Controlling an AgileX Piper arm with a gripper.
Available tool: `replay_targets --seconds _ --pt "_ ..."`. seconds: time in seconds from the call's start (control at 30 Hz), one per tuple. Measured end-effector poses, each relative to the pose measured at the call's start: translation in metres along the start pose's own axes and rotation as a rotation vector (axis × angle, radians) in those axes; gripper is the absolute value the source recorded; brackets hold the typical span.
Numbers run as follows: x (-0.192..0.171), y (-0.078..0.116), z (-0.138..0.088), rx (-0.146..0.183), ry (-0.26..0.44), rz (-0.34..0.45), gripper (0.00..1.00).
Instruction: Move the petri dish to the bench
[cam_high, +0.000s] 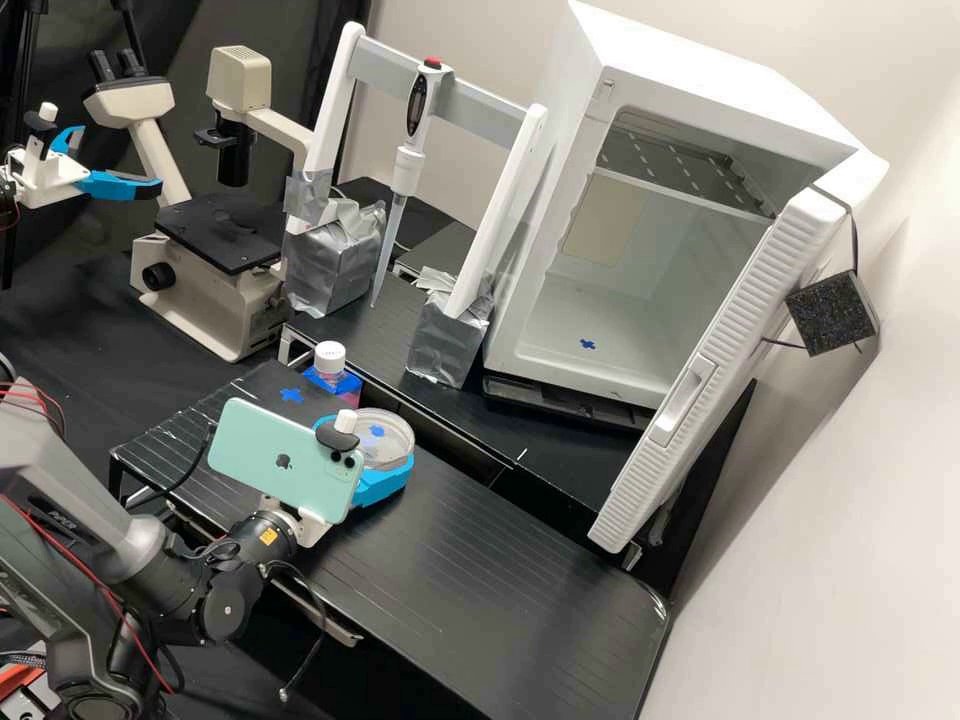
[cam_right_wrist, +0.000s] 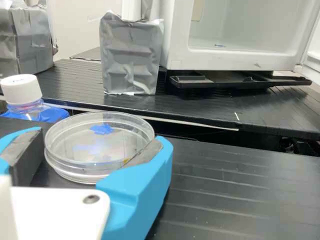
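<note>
Seeing capped bottle (cam_right_wrist: 21, 90) at left, near dish. Holding gripper (cam_right_wrist: 100, 136) spread wide open, petri dish (cam_high: 392, 447) loose between its fingers. Dish low over black bench (cam_right_wrist: 225, 192) or resting there, can't tell which. Probably at set-down; next, needing to be backing off without dragging.

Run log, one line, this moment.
tool: around dish | hold: none | dish lifted off bench: unclear | bottle: near dish
</note>
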Motion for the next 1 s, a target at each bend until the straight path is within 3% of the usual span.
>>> replay_targets --seconds 0.27,0.4,0.6,0.73,0.87,0.93,1.0 --pt "0.000 -0.001 -0.010 -0.042 0.043 0.003 1.00" --pt "0.000 0.004 -0.023 -0.053 0.102 0.080 1.00" --pt "-0.001 0.011 -0.042 -0.018 0.210 0.192 1.00" --pt "0.003 0.016 -0.051 -0.010 0.268 0.195 1.00" --pt "0.015 0.027 -0.061 0.052 0.343 0.217 1.00" --pt "0.023 0.031 -0.067 0.070 0.363 0.242 1.00" --pt "0.032 0.033 -0.073 0.068 0.371 0.245 1.00"
